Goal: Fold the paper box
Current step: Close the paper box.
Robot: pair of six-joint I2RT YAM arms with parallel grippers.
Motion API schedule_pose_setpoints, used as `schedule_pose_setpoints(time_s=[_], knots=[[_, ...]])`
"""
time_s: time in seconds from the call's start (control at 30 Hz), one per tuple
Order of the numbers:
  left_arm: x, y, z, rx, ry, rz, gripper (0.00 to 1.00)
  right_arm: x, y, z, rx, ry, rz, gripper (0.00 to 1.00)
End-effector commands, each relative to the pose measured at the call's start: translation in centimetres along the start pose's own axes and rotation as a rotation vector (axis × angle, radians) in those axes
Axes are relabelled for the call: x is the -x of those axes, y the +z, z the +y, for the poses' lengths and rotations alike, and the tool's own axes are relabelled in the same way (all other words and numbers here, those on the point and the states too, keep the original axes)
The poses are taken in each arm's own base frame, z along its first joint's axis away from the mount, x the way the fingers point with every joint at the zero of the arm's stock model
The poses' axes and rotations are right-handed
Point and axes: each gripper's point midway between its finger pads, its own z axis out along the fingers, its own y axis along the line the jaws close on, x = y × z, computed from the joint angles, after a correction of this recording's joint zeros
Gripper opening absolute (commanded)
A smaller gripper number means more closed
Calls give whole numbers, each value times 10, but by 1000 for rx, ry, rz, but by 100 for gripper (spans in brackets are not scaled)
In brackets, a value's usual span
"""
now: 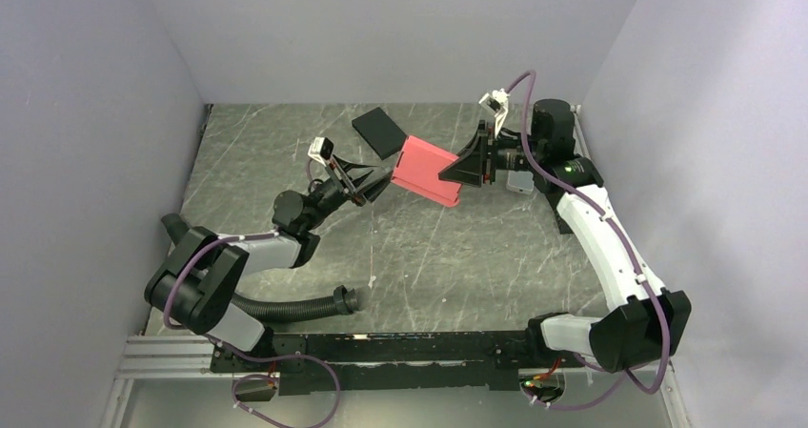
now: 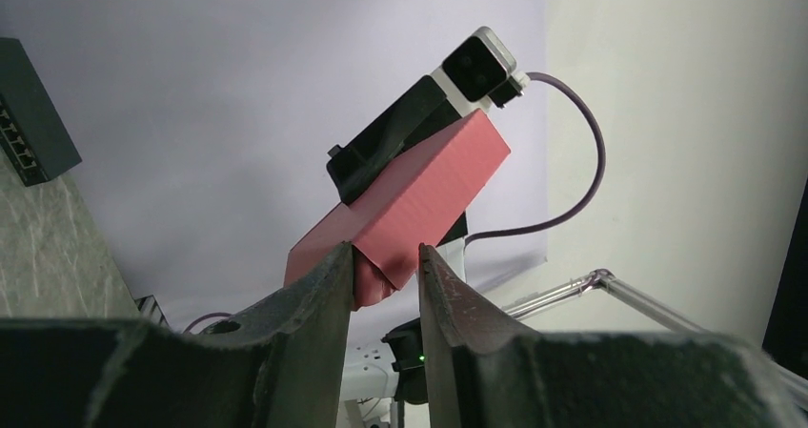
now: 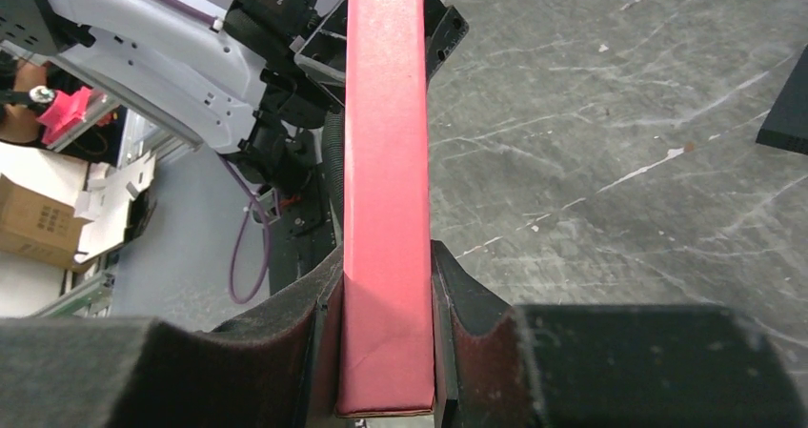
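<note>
The right fingers fill the bottom of the right wrist view, clamped on the two broad faces of the box, whose narrow red edge runs straight away from the lens. In the left wrist view the left fingers stand open at the box's lower end, a folded flap showing between them. From above, the box hangs tilted between both arms, clear of the worktop near its far side. A black box lies flat just behind it.
</note>
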Motion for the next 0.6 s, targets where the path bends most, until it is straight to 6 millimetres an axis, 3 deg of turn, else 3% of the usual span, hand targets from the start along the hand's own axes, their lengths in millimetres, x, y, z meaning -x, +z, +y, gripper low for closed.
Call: schedule_pose_setpoints(time_s=[0.0,0.57], knots=[[-17,2,-30,-106,-12,66,36,-5,7,-6,-67,-64,43,0],[-16,2,-22,-65,-71,59,48,-28,15,-22,-228,-256,178,0]])
